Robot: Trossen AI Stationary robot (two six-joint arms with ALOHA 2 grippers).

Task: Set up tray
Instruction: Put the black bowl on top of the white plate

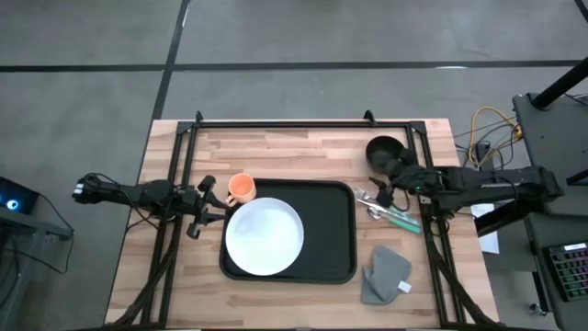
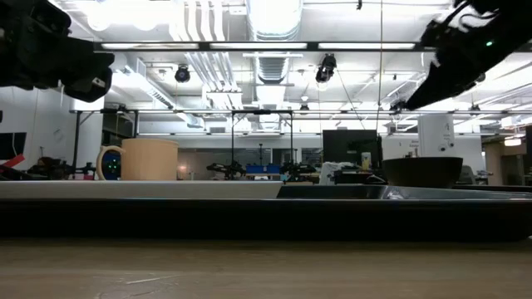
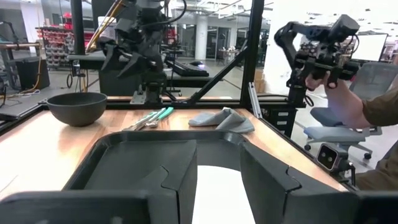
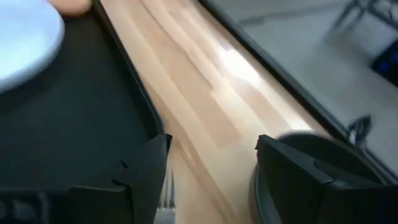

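Note:
The black tray (image 1: 326, 241) lies mid-table and carries a round white plate (image 1: 265, 236) on its left half. An orange cup (image 1: 241, 188) stands in the tray's far left corner. Cutlery with a green handle (image 1: 390, 213) lies right of the tray. My left gripper (image 1: 209, 204) hovers open at the tray's left edge, with the plate (image 3: 217, 193) showing between its fingers. My right gripper (image 1: 378, 193) hovers open above the cutlery, between the tray (image 4: 74, 124) and the dark bowl (image 4: 323, 155). In the low view both arms are raised off the table.
A dark bowl (image 1: 383, 150) sits at the table's far right. A grey folded cloth (image 1: 386, 274) lies near the right front. A black frame runs along the table's far edge and sides. Beyond the table's right side, a person's hand (image 3: 339, 93) holds a device.

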